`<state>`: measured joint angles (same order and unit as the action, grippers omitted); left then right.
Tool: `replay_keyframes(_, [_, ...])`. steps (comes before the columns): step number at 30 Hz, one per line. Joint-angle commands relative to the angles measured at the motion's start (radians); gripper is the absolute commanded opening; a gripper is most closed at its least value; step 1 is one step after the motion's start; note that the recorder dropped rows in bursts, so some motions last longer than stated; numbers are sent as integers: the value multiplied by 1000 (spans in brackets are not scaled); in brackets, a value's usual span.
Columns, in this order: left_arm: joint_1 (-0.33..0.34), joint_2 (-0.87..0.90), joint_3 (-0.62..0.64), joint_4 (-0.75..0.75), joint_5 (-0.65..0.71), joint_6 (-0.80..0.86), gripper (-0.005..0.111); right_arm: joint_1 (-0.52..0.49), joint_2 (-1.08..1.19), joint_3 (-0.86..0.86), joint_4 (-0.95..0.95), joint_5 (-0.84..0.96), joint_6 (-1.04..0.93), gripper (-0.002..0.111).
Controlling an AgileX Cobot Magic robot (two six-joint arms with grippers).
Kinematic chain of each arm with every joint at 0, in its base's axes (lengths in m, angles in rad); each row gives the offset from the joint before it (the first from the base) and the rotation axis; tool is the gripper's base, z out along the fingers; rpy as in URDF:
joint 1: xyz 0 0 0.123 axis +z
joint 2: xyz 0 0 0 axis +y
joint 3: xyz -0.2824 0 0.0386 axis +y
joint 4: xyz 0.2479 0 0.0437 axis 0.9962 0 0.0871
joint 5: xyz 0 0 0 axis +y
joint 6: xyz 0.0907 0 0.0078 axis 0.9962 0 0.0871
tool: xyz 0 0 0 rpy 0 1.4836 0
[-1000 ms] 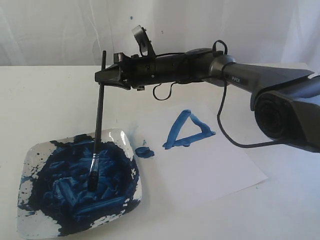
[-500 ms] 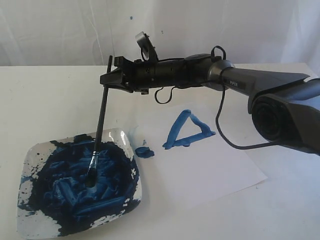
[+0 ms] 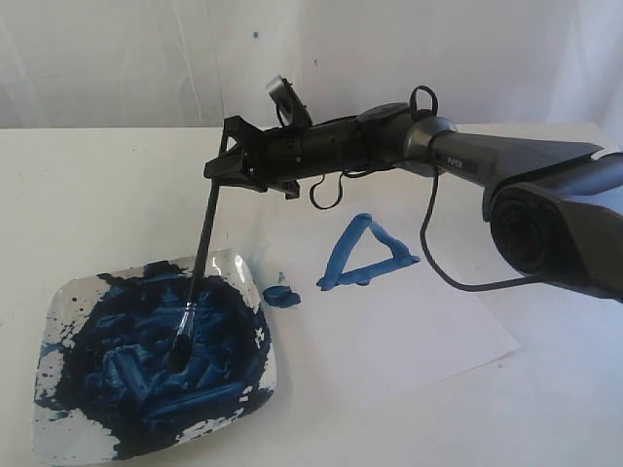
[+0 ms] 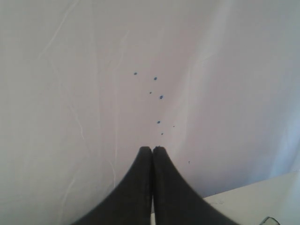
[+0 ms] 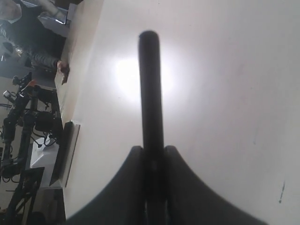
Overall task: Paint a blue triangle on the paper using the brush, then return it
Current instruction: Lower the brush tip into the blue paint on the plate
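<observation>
Brush [image 3: 200, 261]: black handle slants up and to the right, dark bristle end down in the thick blue paint on the square plate [image 3: 237, 263]. Top of the handle is pinched in the right gripper [image 3: 222, 167]; the right wrist view shows the jaws nearly closed, clamping the handle [image 5: 150, 93] on both sides.

Blue triangle [image 3: 370, 275] sits finished on the paper [image 3: 409, 341], closed outline, with a stray paint blob [image 3: 282, 295] near the paper's plate-side edge.

Judgement: painting done, return under way. Still to do: lay the brush down and let go.

Change over the last second: the handle stood almost upright and now leans. The gripper has shifted right and lower and the wrist has rolled, while the bristles hold about the same spot.

Left gripper [image 4: 153, 149]: jaws pressed together, nothing between them, facing the white backdrop.
</observation>
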<state>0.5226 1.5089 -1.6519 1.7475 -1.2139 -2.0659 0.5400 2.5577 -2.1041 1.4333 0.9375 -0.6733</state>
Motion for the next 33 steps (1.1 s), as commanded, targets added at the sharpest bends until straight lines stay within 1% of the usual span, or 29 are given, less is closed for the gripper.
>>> replay_keyframes(1, [3, -12, -1, -3, -7, 2, 0, 11, 10, 2, -19, -11, 61, 0])
replay_keyframes(9, [3, -12, -1, -3, -7, 2, 0, 30, 17, 2, -19, -41, 73, 0])
replay_keyframes(25, [3, -12, -1, -3, -7, 2, 0, 30, 17, 2, -134, -108, 110, 0])
replay_keyframes(33, [3, -12, -1, -3, -7, 2, 0, 30, 25, 2, -132, -124, 110, 0])
